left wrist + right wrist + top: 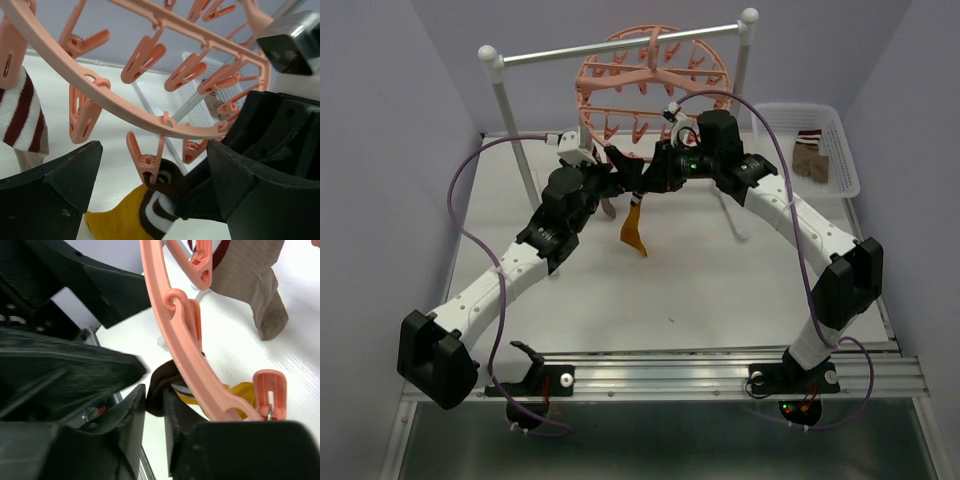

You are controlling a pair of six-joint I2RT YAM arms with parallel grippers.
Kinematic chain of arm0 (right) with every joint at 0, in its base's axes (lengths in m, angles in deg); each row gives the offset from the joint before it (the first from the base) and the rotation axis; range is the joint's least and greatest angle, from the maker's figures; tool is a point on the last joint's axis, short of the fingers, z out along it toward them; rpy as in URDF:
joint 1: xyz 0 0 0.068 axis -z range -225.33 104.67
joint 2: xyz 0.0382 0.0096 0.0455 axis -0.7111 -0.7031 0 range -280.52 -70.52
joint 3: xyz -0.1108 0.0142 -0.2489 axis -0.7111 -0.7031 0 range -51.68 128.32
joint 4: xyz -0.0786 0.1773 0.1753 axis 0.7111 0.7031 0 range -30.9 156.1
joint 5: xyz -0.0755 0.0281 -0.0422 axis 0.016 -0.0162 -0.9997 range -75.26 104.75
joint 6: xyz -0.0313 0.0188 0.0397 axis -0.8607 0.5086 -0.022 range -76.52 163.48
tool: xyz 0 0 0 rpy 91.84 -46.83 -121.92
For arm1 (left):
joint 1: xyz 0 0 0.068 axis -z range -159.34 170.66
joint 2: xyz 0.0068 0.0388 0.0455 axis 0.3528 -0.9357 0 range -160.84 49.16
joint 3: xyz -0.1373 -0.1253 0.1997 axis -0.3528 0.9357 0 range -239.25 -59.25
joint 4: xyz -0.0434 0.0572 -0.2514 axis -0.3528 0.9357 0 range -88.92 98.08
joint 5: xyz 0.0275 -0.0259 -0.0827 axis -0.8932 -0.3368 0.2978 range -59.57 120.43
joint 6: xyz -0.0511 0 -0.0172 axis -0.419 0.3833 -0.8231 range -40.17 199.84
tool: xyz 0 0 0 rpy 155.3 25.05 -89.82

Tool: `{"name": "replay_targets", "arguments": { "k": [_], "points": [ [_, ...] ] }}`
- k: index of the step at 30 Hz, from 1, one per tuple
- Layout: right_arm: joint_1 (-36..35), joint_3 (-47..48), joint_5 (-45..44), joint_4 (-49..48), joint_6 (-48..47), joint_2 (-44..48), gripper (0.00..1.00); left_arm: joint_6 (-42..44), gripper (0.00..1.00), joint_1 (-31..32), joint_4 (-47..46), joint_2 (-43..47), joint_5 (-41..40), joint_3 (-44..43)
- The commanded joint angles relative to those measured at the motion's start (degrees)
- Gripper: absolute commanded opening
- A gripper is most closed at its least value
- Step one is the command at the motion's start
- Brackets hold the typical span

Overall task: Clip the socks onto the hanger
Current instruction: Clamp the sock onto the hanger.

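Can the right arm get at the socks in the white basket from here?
Probably yes: the basket is open-topped beside the right arm and its socks lie uncovered. The right gripper must first back away from the hanger and round the stand's white post.

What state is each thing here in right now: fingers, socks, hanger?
Hanger: hanging from the rail.
Mustard sock: cuff in a clip, hanging.
Brown sock: clipped, hanging.
Left fingers: wide open, holding nothing.
Right fingers: almost shut at that sock's cuff; grip unclear.
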Motion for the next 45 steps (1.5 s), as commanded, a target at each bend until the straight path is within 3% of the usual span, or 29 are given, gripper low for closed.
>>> {"name": "replay_targets", "arguments": {
  "k": [1,3,7,9,10,19,25,27,30,39,45],
  "points": [
    [-0.4,1.0,-0.8,-2.9,-0.9,1.2,0.32,-0.3,0.99,0.3,-2.3,4.8,-0.8,0.0],
    [-0.4,0.9,-0.9,-2.9,-1.3,1.6,0.39,-0.3,0.99,0.3,-2.5,5.1,-2.0,0.2],
    [-0.4,0.4,-0.8,-2.4,-2.2,2.7,0.66,-0.2,0.99,0.3,-2.0,4.9,-3.8,-0.4],
    [-0.4,0.3,-0.5,-2.1,-2.5,3.3,0.83,-0.4,0.99,0.3,-1.9,4.9,-3.6,-0.6],
    [-0.4,0.2,-0.6,-1.9,-2.9,3.5,1.00,-0.4,0.99,0.3,-1.9,4.9,-3.5,-0.7],
    [-0.4,-1.4,-10.0,0.9,-6.1,9.9,1.00,-0.7,0.99,0.3,-1.5,7.4,-2.5,0.6],
    [-0.4,-3.0,-27.8,2.7,-6.7,15.0,1.00,-2.1,0.99,0.4,0.1,8.2,4.7,1.9],
    [-0.4,-2.9,-34.3,3.7,-7.5,16.5,1.00,-2.6,0.99,0.5,0.4,8.5,10.6,2.2],
    [0.1,-2.0,-39.5,5.1,-9.1,17.4,1.00,-3.3,0.99,1.6,0.3,8.9,14.5,2.8],
    [2.6,0.5,-56.0,6.2,-10.8,18.8,1.00,-1.6,0.99,3.8,-3.2,4.8,13.2,1.8],
    [6.2,1.7,-57.7,6.3,-11.7,18.9,1.00,0.0,0.99,3.7,-3.9,1.1,9.5,-1.3]
  ]
}}
